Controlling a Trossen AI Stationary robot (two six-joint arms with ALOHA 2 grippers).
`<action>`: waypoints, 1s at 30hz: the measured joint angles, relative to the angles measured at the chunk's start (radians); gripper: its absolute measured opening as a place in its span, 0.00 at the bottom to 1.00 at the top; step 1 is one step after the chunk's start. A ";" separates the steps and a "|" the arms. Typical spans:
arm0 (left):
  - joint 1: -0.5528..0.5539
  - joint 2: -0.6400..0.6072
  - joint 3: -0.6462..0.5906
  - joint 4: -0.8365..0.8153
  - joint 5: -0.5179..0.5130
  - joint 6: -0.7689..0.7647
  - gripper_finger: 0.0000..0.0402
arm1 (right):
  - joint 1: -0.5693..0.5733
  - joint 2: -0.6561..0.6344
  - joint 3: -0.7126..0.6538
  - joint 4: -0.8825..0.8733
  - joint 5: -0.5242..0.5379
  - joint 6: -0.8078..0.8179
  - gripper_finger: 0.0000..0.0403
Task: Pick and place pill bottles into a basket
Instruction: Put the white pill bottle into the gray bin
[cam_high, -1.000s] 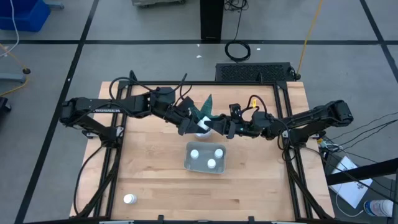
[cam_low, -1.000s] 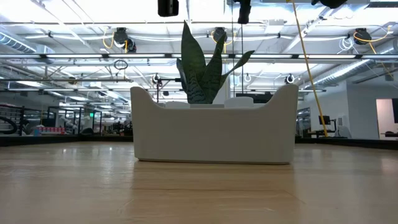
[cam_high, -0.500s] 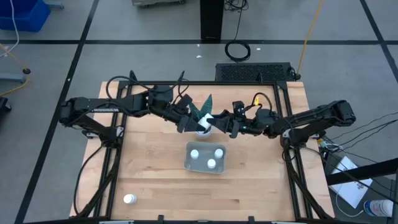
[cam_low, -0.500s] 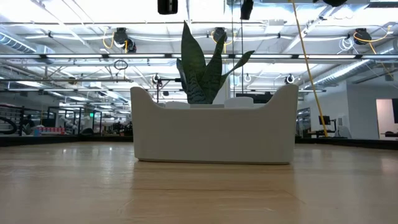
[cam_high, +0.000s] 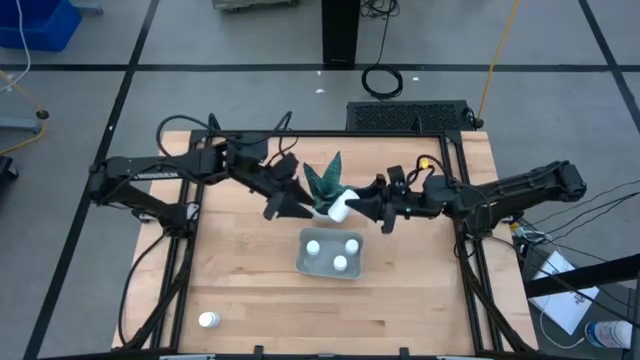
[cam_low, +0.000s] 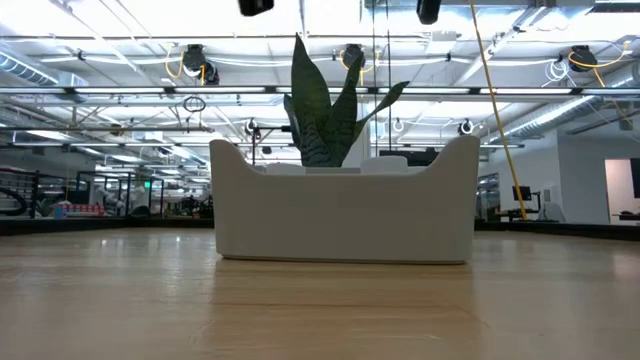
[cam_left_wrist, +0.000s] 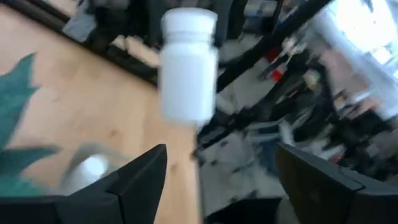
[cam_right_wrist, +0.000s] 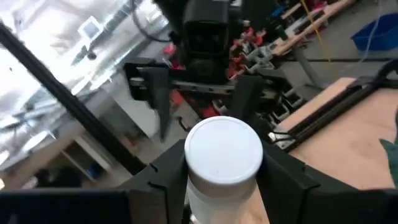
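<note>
Now, pill bottle (cam_right_wrist: 222, 160) clamped in right pincer (cam_high: 352, 209); left pincer (cam_high: 290, 200) apart, just beside.

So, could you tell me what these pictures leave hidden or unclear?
- Low view: the basket wall hides the pill bottles inside; both grippers are cut off by the top edge.
- Left wrist view: motion blur smears the held bottle and the plant.
- High view: labels on the bottle near the table's front edge are too small to read.
</note>
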 joint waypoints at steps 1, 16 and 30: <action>0.000 -0.005 -0.001 -0.022 -0.010 0.036 0.73 | 0.004 0.000 0.001 -0.015 0.000 -0.023 0.37; 0.025 -0.163 0.003 -0.196 -0.151 0.184 0.20 | 0.130 0.095 0.000 -0.145 0.108 -0.243 0.37; 0.062 -0.278 0.000 -0.276 -0.279 0.266 0.05 | 0.162 0.281 0.000 -0.123 0.108 -0.268 0.38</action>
